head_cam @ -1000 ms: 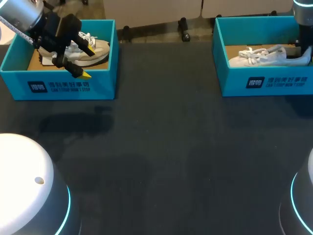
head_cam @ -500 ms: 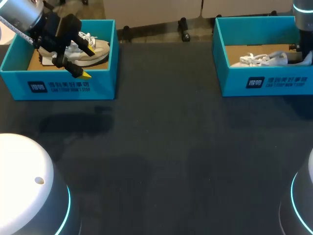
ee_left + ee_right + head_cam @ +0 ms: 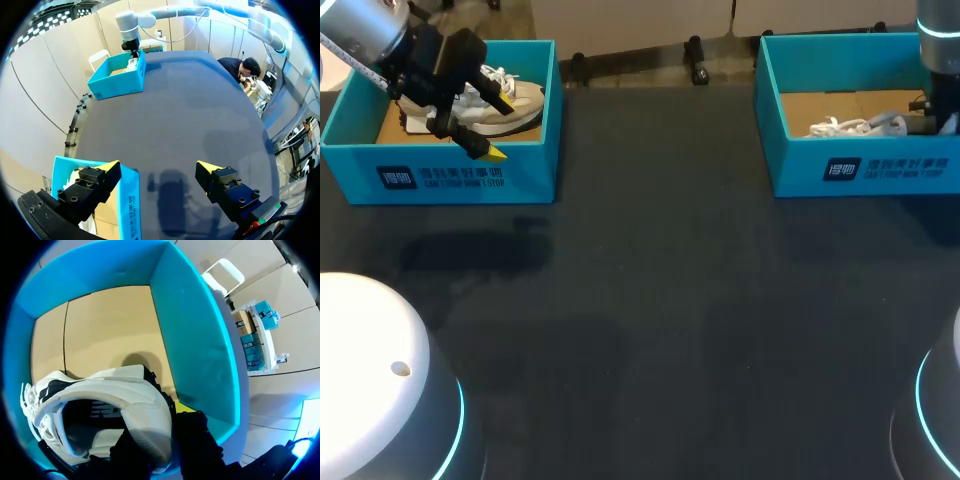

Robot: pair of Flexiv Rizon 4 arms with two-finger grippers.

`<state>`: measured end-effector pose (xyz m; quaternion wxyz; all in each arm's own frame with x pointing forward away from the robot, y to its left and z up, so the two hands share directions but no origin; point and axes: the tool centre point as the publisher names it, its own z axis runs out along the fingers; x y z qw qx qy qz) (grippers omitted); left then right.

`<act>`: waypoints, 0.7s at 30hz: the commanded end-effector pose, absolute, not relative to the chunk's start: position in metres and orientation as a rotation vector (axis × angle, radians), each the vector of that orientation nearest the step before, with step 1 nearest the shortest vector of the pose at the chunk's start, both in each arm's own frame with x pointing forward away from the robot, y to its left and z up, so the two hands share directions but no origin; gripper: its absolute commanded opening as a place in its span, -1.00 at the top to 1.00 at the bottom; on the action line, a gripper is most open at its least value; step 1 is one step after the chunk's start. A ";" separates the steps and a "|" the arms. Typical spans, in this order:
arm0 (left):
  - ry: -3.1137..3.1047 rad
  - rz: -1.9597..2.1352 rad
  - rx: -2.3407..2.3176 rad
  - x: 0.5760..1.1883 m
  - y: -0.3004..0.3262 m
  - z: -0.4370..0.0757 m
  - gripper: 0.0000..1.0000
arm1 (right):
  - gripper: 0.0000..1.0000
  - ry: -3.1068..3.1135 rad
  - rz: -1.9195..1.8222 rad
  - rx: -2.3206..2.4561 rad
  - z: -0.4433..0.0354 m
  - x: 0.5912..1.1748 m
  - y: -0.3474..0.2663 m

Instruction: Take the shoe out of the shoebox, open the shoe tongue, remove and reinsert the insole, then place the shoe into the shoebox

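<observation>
Your right pincer (image 3: pixel 161 426) is down inside the right-hand teal cardboard shoebox (image 3: pixel 865 168), and it's clamped on the heel of the white lace-up sneaker (image 3: pixel 865 127). In the right wrist view one finger sits inside the heel collar. The other, with a bit of yellow tip showing, is pressed on the outside, just beside the box's teal wall. The sneaker is inside that box, over its tan cardboard floor, with toe and laces pointing away from the pincer toward the middle of the box. From the head view you can't tell if the sole is touching the floor, because the front wall hides it.

Your left pincer (image 3: pixel 500 128) hangs over the front wall of the left-hand teal cardboard shoebox (image 3: pixel 440 178), fingers spread wide with nothing between them. In the left wrist view one yellow tip is above the box's edge and the other is out over the bare dark tabletop (image 3: pixel 650 300). There's a beige-and-white sneaker (image 3: pixel 518 104) lying in that left box, partly hidden behind the pincer and not touched by it as far as I can see.

The two boxes sit well apart, at the far left and far right of the tabletop, with their printed fronts facing the robot's side.
</observation>
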<state>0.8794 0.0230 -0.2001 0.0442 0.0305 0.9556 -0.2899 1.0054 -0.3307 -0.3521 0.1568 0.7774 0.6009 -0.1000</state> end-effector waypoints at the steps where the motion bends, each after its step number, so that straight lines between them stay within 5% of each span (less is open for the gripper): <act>1: 2.920 -0.882 0.094 0.878 0.023 -0.200 -1.00 | 1.00 1.721 -0.287 2.224 -0.362 1.006 -0.332; 11: 2.920 -0.882 0.094 0.878 0.023 -0.200 -1.00 | 1.00 1.709 -0.276 2.220 -0.366 1.008 -0.338; 12: 2.920 -0.882 0.094 0.878 0.023 -0.200 -1.00 | 0.93 1.707 -0.276 2.221 -0.366 1.009 -0.339; 13: 2.920 -0.882 0.094 0.878 0.023 -0.200 -1.00 | 0.58 1.703 -0.276 2.222 -0.366 1.009 -0.340; 21: 2.920 -0.882 0.094 0.878 0.023 -0.200 -1.00 | 0.13 1.695 -0.246 2.216 -0.354 1.011 -0.339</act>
